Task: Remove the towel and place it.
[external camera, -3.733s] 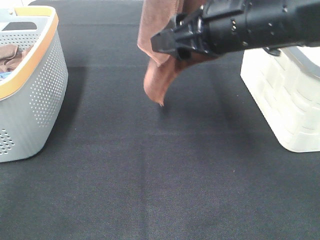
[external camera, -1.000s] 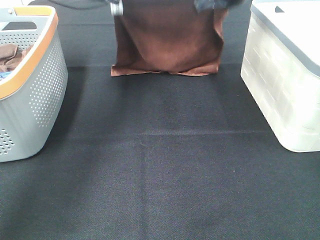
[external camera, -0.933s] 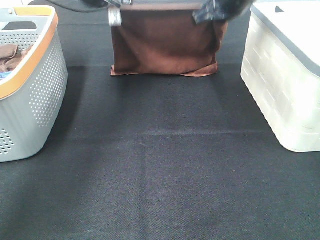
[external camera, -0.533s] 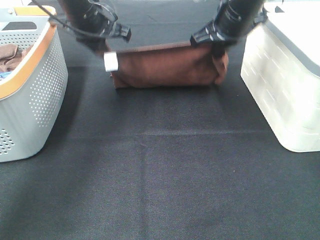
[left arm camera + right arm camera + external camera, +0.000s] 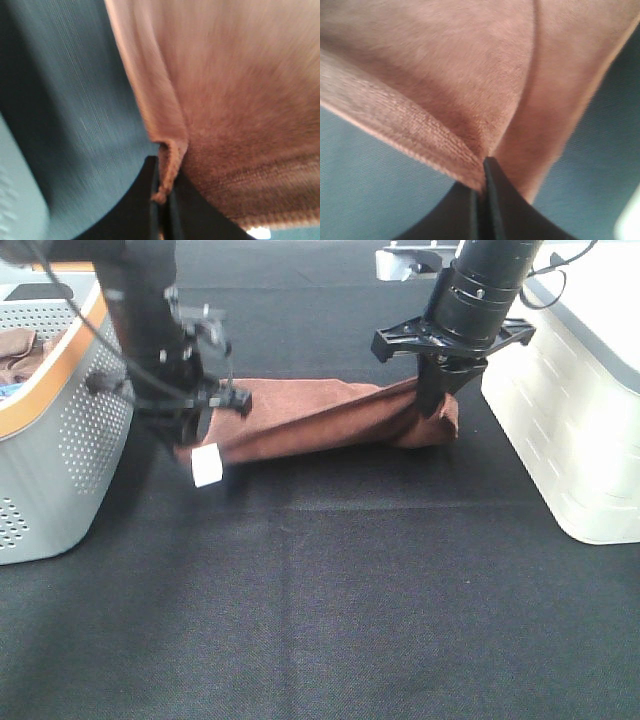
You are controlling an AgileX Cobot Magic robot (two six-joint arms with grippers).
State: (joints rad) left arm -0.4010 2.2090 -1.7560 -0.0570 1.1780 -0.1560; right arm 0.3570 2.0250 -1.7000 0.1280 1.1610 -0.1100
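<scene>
A brown towel (image 5: 320, 418) lies stretched across the black table between my two grippers, with a white tag (image 5: 206, 465) at its left corner. My left gripper (image 5: 193, 430) is shut on the towel's left corner, low over the table beside the grey basket. The left wrist view shows that corner (image 5: 167, 170) pinched between the black fingers (image 5: 140, 200). My right gripper (image 5: 437, 400) is shut on the right corner, held slightly higher. The right wrist view shows the towel fold (image 5: 470, 165) caught between the fingertips (image 5: 492, 200).
A grey perforated basket (image 5: 60, 440) with an orange rim stands at the left, with brown cloth (image 5: 22, 348) inside. A white lidded box (image 5: 580, 390) stands at the right. The black table (image 5: 320, 620) stretches toward the front.
Both grippers have come down and toward the front with the towel. The towel went from hanging upright to lying on the table; the left corner moved furthest forward.
</scene>
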